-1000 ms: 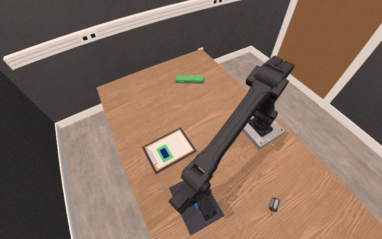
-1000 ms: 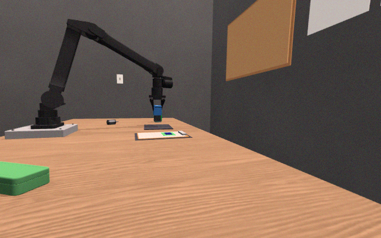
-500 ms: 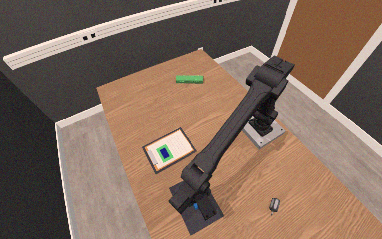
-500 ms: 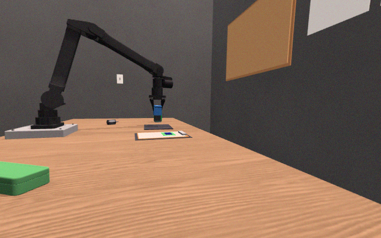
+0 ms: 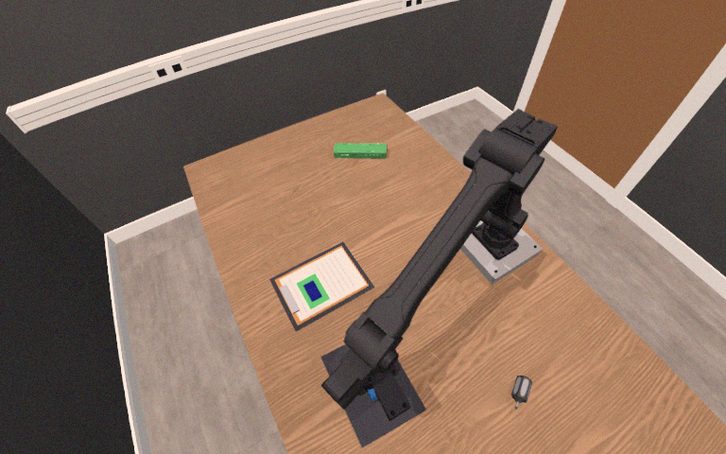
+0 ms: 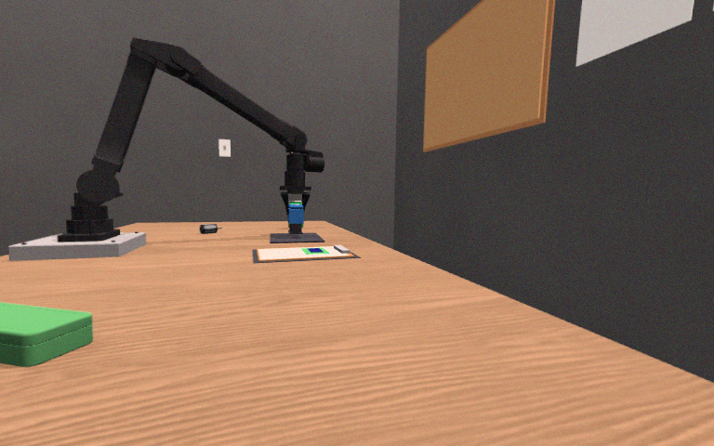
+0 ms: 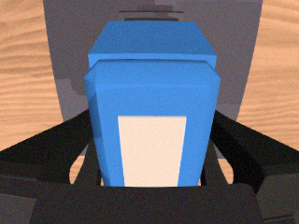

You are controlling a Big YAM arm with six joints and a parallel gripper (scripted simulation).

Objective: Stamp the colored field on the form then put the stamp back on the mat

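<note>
With the colored field (image 5: 316, 299) (image 6: 308, 251) already inked dark blue, the gripper (image 5: 373, 394) (image 6: 296, 210) (image 7: 150, 111) grasps the blue stamp (image 5: 371, 394) (image 6: 296, 214) (image 7: 151, 100) upright over the mat (image 5: 362, 429) (image 6: 297, 238) (image 7: 70, 56), at the top view's six o'clock, presumably to stand it back flat.

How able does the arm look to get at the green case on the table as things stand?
Probably not yet: its jaws are taken up by the blue stamp. Nothing visible blocks the green case, though whether the arm reaches that far is uncertain.
</note>
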